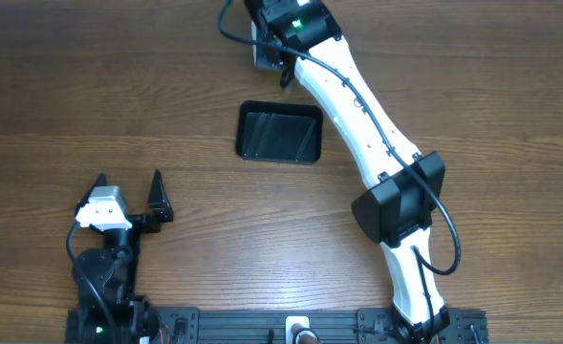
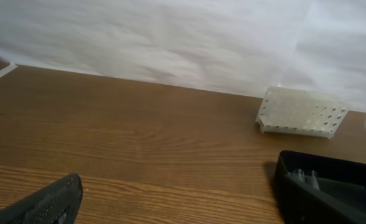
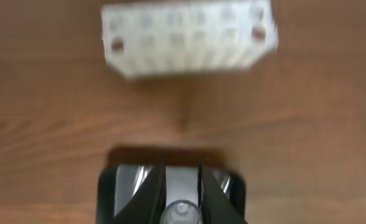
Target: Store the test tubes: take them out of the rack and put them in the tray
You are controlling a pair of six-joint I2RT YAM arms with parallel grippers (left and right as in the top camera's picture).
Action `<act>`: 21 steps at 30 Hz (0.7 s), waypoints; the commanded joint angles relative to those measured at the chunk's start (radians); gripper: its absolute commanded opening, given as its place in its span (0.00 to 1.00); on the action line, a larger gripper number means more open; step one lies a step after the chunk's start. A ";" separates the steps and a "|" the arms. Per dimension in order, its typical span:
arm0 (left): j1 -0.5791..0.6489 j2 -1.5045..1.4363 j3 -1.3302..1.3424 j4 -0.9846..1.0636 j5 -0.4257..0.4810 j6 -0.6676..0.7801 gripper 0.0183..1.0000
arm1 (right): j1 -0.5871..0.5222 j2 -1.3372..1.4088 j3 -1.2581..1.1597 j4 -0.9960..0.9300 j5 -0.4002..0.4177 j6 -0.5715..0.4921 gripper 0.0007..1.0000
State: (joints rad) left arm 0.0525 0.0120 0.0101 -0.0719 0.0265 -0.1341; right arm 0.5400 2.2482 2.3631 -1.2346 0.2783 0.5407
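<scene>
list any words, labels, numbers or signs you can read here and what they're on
None can be read. The white perforated plastic test tube rack, the black rectangular plastic tray, the clear test tube and the brown wooden table bear no legible print, label or number.

White plastic rack (image 2: 301,112), rows of round holes facing up, sits flat just beyond the black rect. tray (image 1: 242,132). A few clear tubes (image 2: 304,179) lie in the tray. What looks like one more tube (image 3: 181,213) is pinched in the right gripper (image 3: 181,200) above it.
</scene>
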 commanded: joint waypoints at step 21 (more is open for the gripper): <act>-0.003 -0.006 -0.004 -0.005 -0.001 0.015 1.00 | 0.007 0.172 0.011 -0.173 -0.169 0.121 0.16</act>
State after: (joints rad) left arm 0.0525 0.0120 0.0101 -0.0719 0.0265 -0.1341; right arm 0.5404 2.4023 2.3631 -1.3994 0.1390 0.6510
